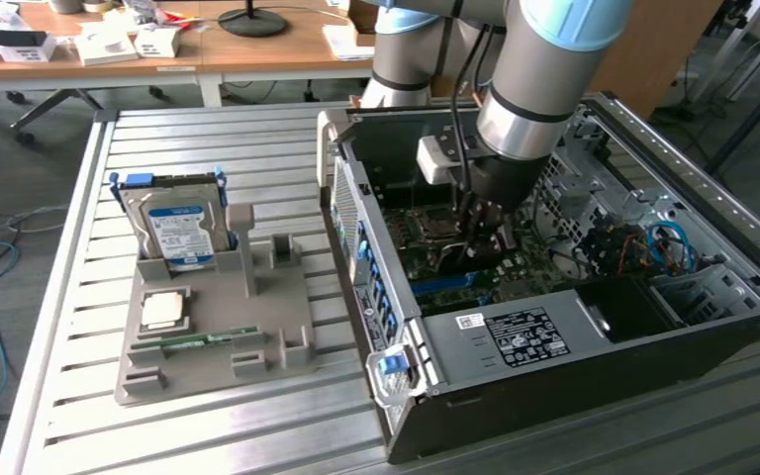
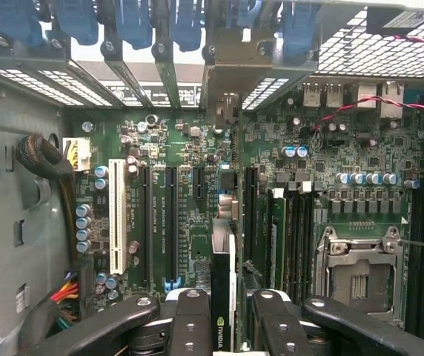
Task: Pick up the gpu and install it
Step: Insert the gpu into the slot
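Evidently the install step is in hand. Exterior view: the gripper (image 1: pixel 479 230) hangs inside the case (image 1: pixel 486 416), right of centre in the frame. Wrist view adds the grip itself: fingers (image 2: pixel 192 320) clamped on the gpu (image 2: pixel 223 274), edge-on over the motherboard (image 2: pixel 190 148); seating it calls for a straight, aligned press.

- We see a green circuit board (image 2: pixel 197 148) with one white slot (image 2: pixel 117 215).
- We see blue clips (image 2: pixel 127 22).
- We see a black pincer (image 2: pixel 230 300) and a black graphics card (image 2: pixel 223 259) with a green logo.
- We see a silver hard drive (image 1: pixel 178 230) with a blue label, on a grey slatted desk (image 1: pixel 195 139).
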Tool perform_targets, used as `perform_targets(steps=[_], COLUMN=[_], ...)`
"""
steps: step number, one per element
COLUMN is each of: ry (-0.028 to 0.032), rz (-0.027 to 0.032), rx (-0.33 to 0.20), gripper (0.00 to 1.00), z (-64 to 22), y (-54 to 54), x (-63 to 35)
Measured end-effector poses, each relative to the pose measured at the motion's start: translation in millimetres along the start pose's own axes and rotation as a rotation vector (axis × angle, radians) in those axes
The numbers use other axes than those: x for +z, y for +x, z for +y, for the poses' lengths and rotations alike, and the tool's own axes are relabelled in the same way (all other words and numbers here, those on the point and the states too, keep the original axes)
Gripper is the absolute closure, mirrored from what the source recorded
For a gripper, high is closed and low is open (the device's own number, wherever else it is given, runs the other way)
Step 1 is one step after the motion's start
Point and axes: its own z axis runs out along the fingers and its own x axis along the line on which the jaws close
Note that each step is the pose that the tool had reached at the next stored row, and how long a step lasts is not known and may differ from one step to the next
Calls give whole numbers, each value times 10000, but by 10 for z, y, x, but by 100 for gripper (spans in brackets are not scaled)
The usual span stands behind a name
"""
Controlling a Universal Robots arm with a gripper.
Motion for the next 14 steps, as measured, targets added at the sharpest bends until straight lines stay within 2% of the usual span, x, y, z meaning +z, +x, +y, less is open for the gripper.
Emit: perform_targets(steps=[14], ry=[1], rz=[-2], rx=[0], gripper=[74], z=[29], y=[2], x=[14])
